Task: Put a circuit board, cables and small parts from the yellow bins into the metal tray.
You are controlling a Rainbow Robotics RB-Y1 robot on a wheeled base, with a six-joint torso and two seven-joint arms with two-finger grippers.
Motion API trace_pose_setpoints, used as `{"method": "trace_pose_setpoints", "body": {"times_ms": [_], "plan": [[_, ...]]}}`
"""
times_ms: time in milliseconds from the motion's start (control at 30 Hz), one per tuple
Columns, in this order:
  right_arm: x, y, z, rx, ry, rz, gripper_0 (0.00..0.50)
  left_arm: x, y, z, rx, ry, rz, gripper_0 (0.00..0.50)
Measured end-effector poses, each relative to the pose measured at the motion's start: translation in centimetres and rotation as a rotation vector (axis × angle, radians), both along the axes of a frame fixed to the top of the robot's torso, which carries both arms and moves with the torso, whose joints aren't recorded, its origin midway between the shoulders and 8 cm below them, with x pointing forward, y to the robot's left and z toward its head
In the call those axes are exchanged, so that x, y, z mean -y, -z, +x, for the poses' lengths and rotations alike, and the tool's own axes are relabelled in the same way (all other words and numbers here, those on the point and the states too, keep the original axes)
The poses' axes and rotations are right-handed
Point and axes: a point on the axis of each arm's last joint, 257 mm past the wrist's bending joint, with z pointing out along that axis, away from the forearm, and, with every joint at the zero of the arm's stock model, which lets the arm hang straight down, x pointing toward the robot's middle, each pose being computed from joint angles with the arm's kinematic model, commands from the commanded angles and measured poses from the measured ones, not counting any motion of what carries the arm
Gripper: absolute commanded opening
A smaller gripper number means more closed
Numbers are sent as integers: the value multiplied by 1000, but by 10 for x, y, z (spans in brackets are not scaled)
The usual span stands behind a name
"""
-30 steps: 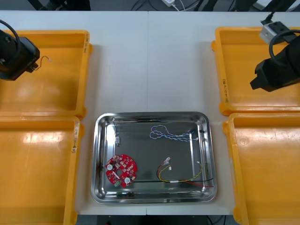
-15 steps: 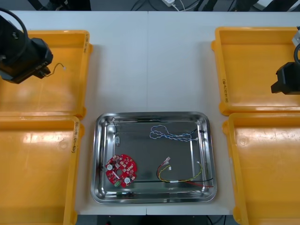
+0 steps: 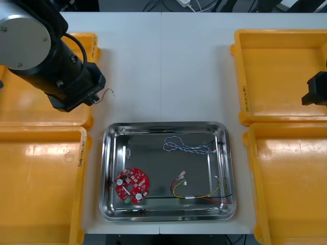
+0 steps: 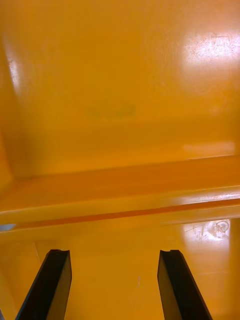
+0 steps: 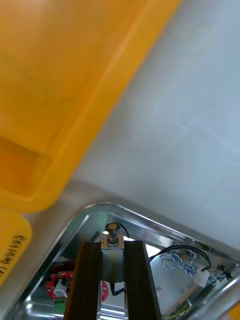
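Just beyond the metal tray (image 3: 166, 124), left tool (image 5: 113, 246) pinches a small metal part (image 5: 113, 233); right tool (image 4: 114, 255) gapes.

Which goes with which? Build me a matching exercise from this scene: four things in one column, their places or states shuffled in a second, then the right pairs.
1. circuit board
2. blue and white cable
3. small metal part
4. right jaws

A. open, above the right-side yellow bins
B. near left corner of the metal tray
C. clamped in the left jaws, by the far left bin
D. far right part of the tray

Pairs: 1-B, 2-D, 3-C, 4-A.
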Motion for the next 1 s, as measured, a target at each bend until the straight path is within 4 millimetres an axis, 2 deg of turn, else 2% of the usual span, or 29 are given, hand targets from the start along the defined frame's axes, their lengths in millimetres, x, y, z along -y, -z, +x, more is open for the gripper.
{"method": "trace_pose_setpoints", "body": {"times_ms": [167,367,700,1000], "plan": [[7,1,2,-4,19,5,500,38,8,-11,-6,73,-23,0],[15,-2,2,-4,32,5,500,63,27,-22,-6,134,34,0],[16,1,2,-16,16,16,500,79,62,-36,-19,196,154,0],[24,10,-5,-21,40,57,500,87,76,-47,-44,232,184,0]]}}
